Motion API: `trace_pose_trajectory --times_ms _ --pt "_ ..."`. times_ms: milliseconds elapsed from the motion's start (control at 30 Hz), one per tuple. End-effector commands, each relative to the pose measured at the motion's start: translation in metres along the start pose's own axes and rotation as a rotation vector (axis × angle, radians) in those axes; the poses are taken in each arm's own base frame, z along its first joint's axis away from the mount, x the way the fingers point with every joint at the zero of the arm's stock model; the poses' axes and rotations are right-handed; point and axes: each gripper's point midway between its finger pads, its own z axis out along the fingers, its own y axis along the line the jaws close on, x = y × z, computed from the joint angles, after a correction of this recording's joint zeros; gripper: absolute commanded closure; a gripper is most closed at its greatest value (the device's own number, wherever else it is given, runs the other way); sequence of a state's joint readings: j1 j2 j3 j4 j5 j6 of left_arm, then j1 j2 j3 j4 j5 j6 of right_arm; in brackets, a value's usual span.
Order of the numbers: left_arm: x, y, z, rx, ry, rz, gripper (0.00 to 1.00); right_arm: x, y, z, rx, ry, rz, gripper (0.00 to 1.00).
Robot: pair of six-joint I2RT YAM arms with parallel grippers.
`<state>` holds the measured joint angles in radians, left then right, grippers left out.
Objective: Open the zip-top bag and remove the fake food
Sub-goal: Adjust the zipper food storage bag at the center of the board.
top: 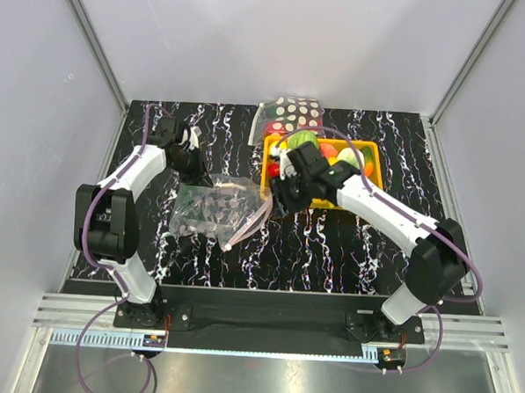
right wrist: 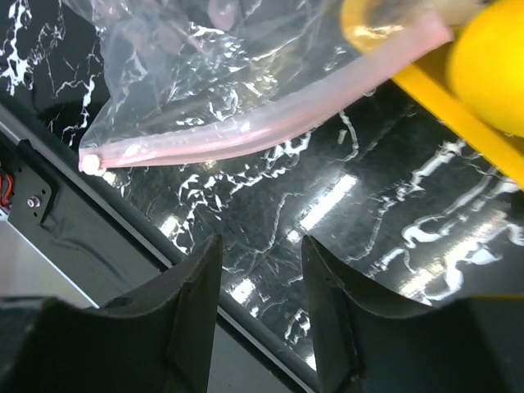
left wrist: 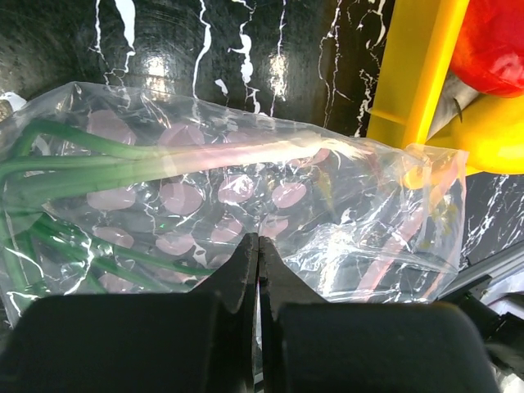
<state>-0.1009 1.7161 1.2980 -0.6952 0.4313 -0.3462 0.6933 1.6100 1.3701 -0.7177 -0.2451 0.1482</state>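
Top external: crinkly clear zip-top bag holds green stalks, edge pinched in closed left end effector. Right end effector open, empty; glossy plastic fake food in yellow tray beside it. Judged nearly complete.

zip-top bag mid-table | left pincer at its far-left edge | fake food in yellow tray

The crinkly see-through plastic bag carries a pink zip strip and seemingly mauve dots. The black tabletop is white-veined, and the far-edge plastic tray is yellow.
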Motion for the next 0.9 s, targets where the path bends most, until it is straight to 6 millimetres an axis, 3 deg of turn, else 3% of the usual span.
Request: trace_pose_trajectory --times_ms 0,167,367,533,867 --pt "-0.009 -0.012 -0.003 0.055 -0.024 -0.004 1.00 -0.021 0.022 0.018 -0.100 -0.103 -0.002 0.50" --pt "-0.006 -0.011 0.000 0.056 -0.018 -0.014 1.00 -0.014 0.022 0.050 -0.126 -0.100 -0.005 0.51" --pt "-0.003 -0.009 0.001 0.056 -0.018 -0.022 1.00 -0.009 0.015 0.074 -0.116 -0.109 -0.020 0.51" --pt "0.000 -0.008 0.003 0.056 -0.007 -0.023 1.00 -0.018 0.014 0.086 -0.124 -0.171 -0.010 0.50" --pt "0.005 -0.013 0.004 0.095 0.015 -0.018 1.00 -0.053 0.041 0.096 -0.283 -0.339 -0.045 0.45"
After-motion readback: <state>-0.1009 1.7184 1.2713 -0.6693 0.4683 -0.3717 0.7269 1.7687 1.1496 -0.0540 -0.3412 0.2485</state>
